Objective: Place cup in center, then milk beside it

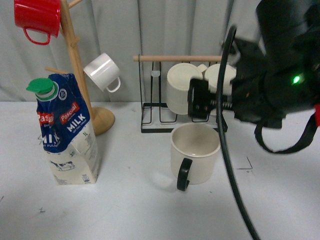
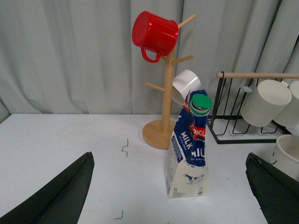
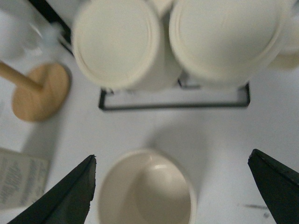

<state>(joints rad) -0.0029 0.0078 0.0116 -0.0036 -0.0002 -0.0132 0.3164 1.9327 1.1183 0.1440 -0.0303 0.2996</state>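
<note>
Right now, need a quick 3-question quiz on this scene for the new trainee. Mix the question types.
1. True or false: the cup stands upright on the table, black handle toward the front camera.
2. The cap on the milk is: A red, B green, C blue.
3. Fill in: the right tool is ___ (open/shut).
Key: 1 true; 2 B; 3 open.
</note>
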